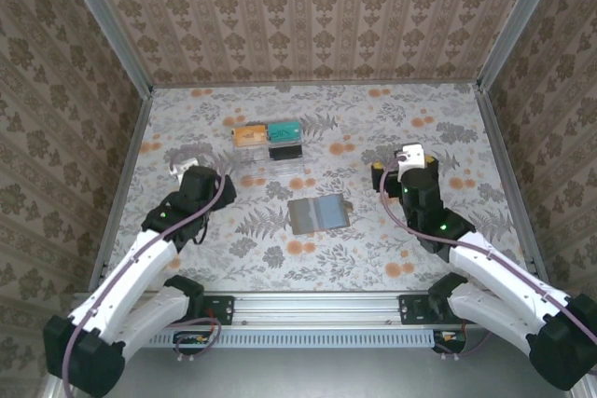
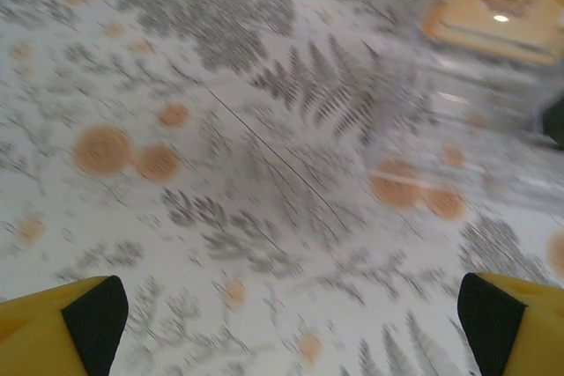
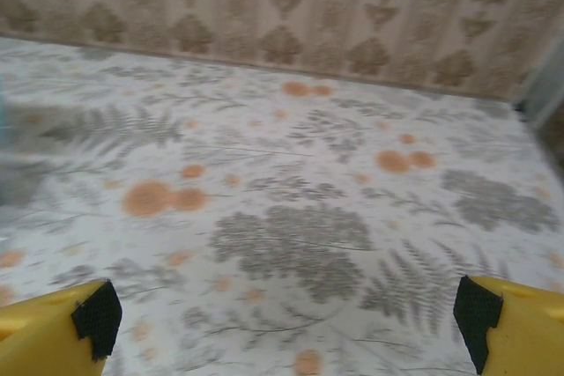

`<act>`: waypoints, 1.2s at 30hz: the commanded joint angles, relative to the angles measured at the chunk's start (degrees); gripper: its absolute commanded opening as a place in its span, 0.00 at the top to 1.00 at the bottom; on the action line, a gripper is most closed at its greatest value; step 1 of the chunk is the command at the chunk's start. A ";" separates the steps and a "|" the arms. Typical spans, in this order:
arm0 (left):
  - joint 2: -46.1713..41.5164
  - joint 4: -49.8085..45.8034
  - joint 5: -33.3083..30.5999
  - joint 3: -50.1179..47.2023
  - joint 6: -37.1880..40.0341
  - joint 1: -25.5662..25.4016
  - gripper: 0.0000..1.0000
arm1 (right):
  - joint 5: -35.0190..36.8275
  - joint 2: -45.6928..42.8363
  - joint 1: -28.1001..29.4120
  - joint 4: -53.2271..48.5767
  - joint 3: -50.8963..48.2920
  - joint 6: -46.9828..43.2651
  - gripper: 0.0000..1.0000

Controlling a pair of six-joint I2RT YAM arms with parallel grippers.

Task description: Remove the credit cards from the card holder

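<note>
The card holder point(image 1: 317, 214) lies opened flat near the middle of the table, a grey bifold with nothing gripping it. An orange card point(image 1: 249, 136) and a teal credit card point(image 1: 284, 130) stand in a clear acrylic stand point(image 1: 269, 157) behind it. My left gripper point(image 1: 187, 165) hovers left of the stand, open; in the left wrist view its gripper point(image 2: 291, 314) frames bare tablecloth, with the orange card point(image 2: 493, 6) at the upper right. My right gripper point(image 1: 396, 161) is right of the card holder, open, and in the right wrist view the gripper point(image 3: 286, 323) holds nothing.
The table point(image 1: 233, 258) has a floral cloth and is walled by patterned panels on three sides. A metal rail point(image 1: 317, 307) runs along the near edge between the arm bases.
</note>
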 commanded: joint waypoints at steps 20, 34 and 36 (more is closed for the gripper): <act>29.97 56.04 -1.35 -8.67 33.55 17.49 0.00 | -14.92 32.54 -20.28 35.58 -3.22 -5.77 0.00; 37.88 82.68 14.51 -16.83 37.26 22.80 0.00 | -25.35 37.24 -26.11 46.16 -7.21 -2.42 0.00; 37.34 80.76 14.83 -16.48 36.87 22.72 0.00 | -25.16 37.06 -26.11 46.10 -7.38 -2.42 0.00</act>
